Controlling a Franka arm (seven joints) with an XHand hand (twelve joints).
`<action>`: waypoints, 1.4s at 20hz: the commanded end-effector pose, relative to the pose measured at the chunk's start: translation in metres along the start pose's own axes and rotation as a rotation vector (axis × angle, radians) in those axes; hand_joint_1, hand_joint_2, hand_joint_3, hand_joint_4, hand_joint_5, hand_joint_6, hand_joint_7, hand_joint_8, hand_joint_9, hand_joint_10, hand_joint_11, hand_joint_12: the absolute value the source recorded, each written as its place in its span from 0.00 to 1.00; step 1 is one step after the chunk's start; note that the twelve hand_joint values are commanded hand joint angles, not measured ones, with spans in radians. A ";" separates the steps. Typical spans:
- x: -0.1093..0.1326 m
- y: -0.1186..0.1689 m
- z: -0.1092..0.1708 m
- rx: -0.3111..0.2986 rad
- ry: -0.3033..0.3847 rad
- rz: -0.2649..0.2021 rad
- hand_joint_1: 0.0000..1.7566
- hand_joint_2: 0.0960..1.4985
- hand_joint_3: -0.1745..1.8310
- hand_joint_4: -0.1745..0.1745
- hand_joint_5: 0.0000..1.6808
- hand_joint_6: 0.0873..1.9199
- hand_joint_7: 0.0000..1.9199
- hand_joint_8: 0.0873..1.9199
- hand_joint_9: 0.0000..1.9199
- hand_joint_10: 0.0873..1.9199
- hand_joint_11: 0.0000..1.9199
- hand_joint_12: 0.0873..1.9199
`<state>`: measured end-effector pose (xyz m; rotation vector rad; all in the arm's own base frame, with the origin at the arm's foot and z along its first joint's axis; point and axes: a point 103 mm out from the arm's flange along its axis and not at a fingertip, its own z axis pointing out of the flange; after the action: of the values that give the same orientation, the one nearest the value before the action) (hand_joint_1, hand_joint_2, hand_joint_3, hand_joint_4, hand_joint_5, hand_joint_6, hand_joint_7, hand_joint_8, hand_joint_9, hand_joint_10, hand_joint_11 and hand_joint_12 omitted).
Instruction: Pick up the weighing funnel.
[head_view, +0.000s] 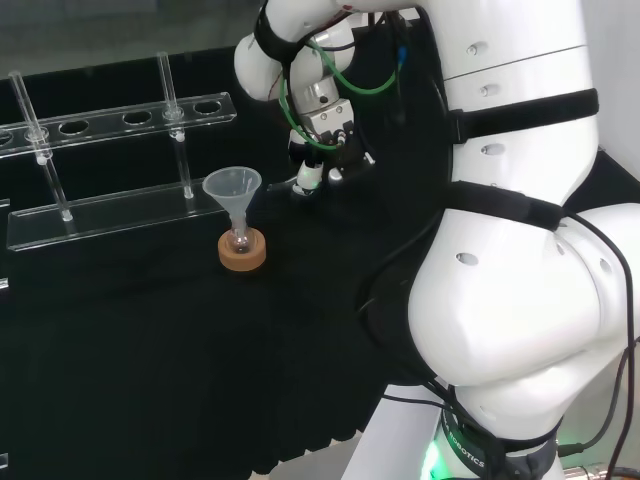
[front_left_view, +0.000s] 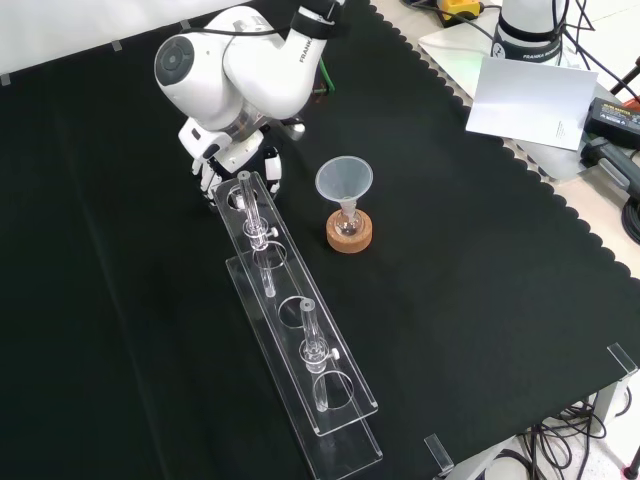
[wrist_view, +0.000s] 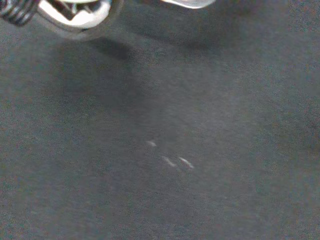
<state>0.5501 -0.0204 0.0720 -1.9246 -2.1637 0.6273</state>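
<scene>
One funnel (front_left_view: 344, 180) stands on the worktop (front_left_view: 480, 280), its stem in one small flask (front_left_view: 348, 221), and that flask sits on one cork ring (front_left_view: 349, 238). Just left of the funnel in the front view lies one clear rack (front_left_view: 335, 425), which carries two upright glass tubes (front_left_view: 309, 325). The rack's holes can be counted. Up and left of the funnel are one hand (front_left_view: 215, 150) and one arm (front_left_view: 260, 70). One white sheet (front_left_view: 530, 100) lies well to the funnel's upper right.

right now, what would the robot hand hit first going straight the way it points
Probably the black cloth: the wrist view past the robot hand looks onto it. A few faint glints there might be clear ware; I cannot tell.
</scene>
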 end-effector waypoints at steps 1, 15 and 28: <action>-0.009 -0.001 -0.003 -0.004 -0.019 -0.018 0.50 0.38 0.36 0.58 0.40 0.29 0.29 0.30 0.43 0.21 0.29 0.65; -0.009 0.000 0.003 0.006 0.012 -0.012 0.50 0.39 0.36 0.59 0.41 0.30 0.29 0.30 0.43 0.21 0.29 0.64; -0.005 0.002 0.006 0.007 -0.001 -0.008 0.49 0.39 0.36 0.63 0.44 0.32 0.29 0.30 0.43 0.21 0.29 0.64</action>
<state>0.5503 -0.0240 0.0680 -1.9035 -2.1631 0.6216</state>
